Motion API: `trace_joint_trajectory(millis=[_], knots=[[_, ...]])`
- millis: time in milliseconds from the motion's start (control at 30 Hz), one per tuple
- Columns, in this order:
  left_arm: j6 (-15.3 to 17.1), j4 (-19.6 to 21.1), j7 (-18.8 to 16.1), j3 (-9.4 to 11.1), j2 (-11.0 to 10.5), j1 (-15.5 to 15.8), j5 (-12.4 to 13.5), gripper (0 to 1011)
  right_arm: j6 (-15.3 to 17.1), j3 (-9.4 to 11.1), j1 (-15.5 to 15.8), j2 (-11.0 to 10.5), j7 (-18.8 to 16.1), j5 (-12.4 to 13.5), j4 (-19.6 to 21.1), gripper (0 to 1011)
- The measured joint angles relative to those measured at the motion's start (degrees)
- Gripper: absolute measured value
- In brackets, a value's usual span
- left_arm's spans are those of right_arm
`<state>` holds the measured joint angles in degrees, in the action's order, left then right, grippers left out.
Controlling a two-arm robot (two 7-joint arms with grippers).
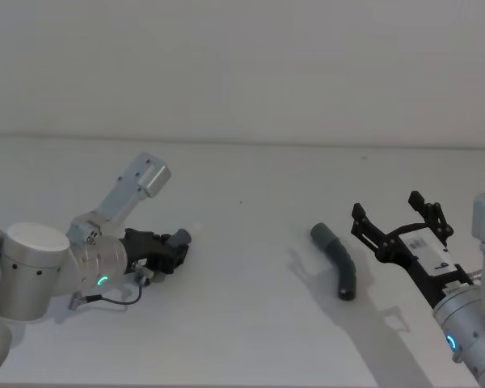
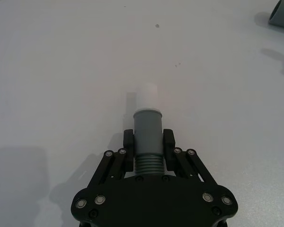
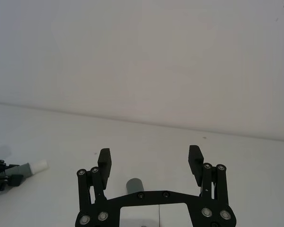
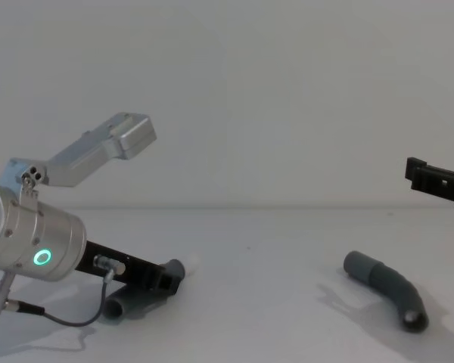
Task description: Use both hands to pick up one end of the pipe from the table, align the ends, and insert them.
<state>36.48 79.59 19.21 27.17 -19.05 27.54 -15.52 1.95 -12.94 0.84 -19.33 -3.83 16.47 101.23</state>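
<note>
The left pincer (image 2: 148, 138) grips the white-tipped piece (image 2: 147, 123), while the right pincer (image 1: 388, 210), wide open, has not yet taken the cuffed piece (image 1: 338, 260) lying on the surface (image 1: 250, 331).

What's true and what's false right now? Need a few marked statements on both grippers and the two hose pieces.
1. The left gripper is shut on the white-tipped hose piece. True.
2. The right gripper is holding the other hose piece. False: it is open, and that piece lies on the table, outside its fingers.
3. The two hose pieces are already joined. False: they are well apart, one on the robot's left side and one on its right.
4. The white tip sticks out past the left gripper. True.
</note>
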Motion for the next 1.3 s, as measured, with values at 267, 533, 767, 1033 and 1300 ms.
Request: trace_joint_trajectory(millis=[267,533,767,1033,1300], knots=[[-0.06,0.02,-0.02,-0.03,0.04,-0.04,0.05,343,0.55,0.02,-0.63,-0.37,-1.37,0.40,0.13,1001],[-0.11,0.03,-0.03,-0.03,0.06,-0.08,0.10,343,4.78,-0.51,-3.07,-2.45,-5.29,1.39,0.66,1001],[-0.14,0.02,-0.03,-0.03,0.06,-0.08,0.10,343,11.15,-1.16,-5.62,-4.31,-8.51,2.53,1.09,1001],[-0.14,0.02,-0.02,-0.02,0.06,-0.08,0.10,343,18.82,-2.08,-8.77,-6.03,-10.86,3.91,1.02,1001],[-0.14,0.02,-0.02,-0.02,0.06,-0.08,0.10,343,27.06,-3.52,-12.63,-7.13,-12.15,4.69,-1.12,1001]])
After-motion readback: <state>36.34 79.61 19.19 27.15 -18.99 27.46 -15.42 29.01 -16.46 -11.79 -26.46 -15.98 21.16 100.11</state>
